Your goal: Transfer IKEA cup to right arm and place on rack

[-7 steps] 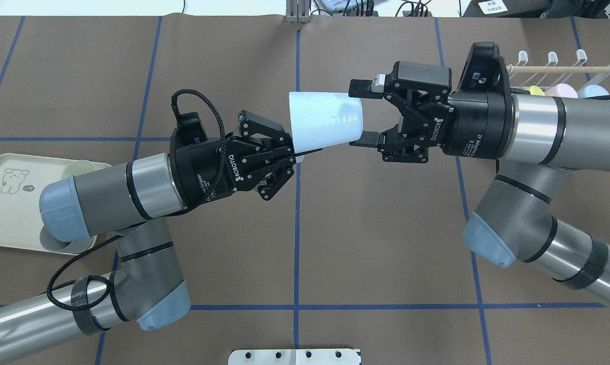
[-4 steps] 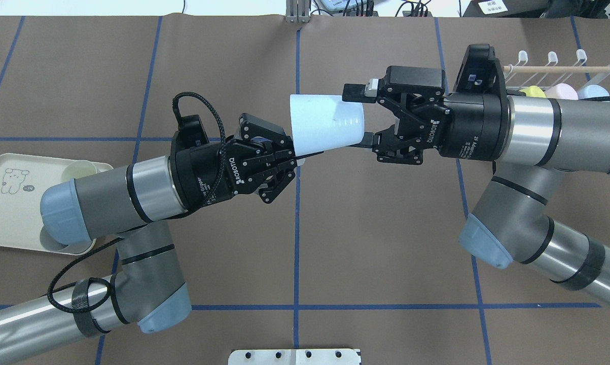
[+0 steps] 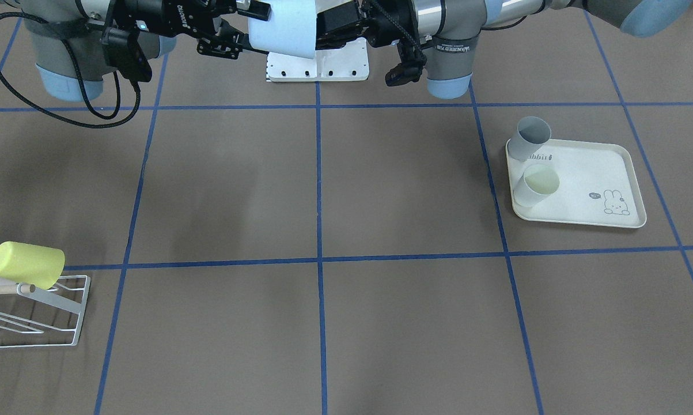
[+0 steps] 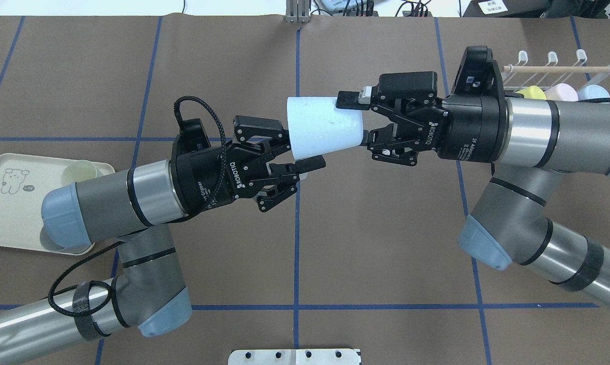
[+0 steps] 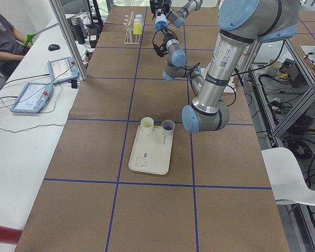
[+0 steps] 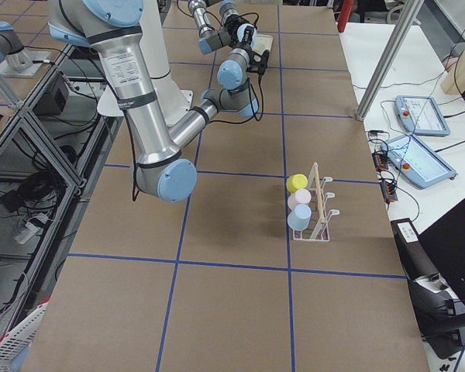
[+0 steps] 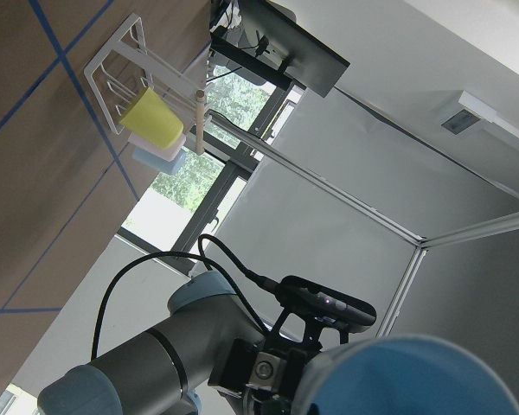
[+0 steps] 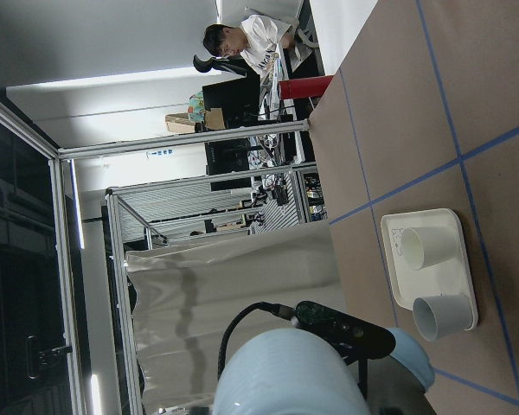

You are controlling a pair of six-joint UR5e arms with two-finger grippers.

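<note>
You are sitting in the middle of the hand-over. The pale blue plastic cup [image 4: 322,129] is hanging on its side in the air above the brown table [image 4: 386,228], between the two arms. The right gripper [image 4: 358,118] is pinching the cup's narrow base end, one finger on either side. The left gripper [image 4: 298,152], at the wide end, is standing with its fingers spread. From overhead they are looking clear of the rim, so I judge the right arm alone is carrying the cup.

Your next move is drawing the left arm straight back without brushing the rim. Then you are swinging the right arm round to the low white wire rack [image 4: 561,68] behind its wrist. A yellow cup [image 4: 533,92], a pink cup [image 4: 562,91] and a light blue cup [image 4: 595,92] are sitting on it, so aim for a bare capped prong [image 4: 552,56].
</note>
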